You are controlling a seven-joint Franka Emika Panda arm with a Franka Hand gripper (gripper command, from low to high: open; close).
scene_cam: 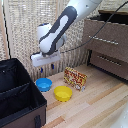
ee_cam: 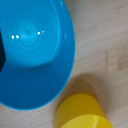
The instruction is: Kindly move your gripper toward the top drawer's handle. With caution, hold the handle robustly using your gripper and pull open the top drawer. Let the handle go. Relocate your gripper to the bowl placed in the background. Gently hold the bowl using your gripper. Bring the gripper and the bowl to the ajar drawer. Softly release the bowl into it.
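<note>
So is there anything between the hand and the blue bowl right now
Nothing visible. The hand hangs directly above the small round bright blue plastic bowl, open air between them. The yellow plastic bowl sits beside it, not in the path.

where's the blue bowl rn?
The blue bowl sits on the wood table top, low and left of centre in the exterior view, under the gripper. The yellow bowl is close on its right, the black case on its left.
</note>
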